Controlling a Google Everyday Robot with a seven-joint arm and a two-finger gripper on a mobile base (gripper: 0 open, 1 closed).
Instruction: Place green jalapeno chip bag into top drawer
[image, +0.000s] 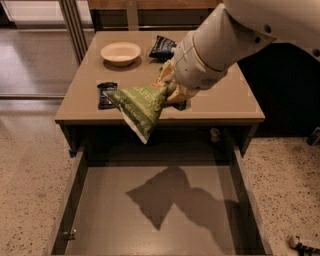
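The green jalapeno chip bag (140, 107) — a glossy light-green packet with pale lettering and white edges — was held in the air by the gripper (172, 92), which was clamped on the bag's upper right end. The bag was tilted, its length slanting down to the left. Its lowest corner hung past the front edge of the tan square table (225, 100), above the rear part of the top drawer (150, 235). No part of the bag was touching the drawer.

This wide, shallow grey-brown drawer stood open below the table front, and a dark shadow (170, 197) of bag and arm was cast on its flat bottom. The gripper itself was positioned over the table's front half, near the middle, at the end of the thick white arm (220, 45) that reached in from the upper right.

On the tabletop a shallow cream-coloured round bowl (120, 52) was set toward the back left, with a dark navy chip bag (162, 47) near it to the right. A small dark blue snack bar wrapper (106, 94) was laid flat near the left front corner — close to the hanging bag's left end. Speckled stone flooring (30, 165) was visible on both sides of the drawer.
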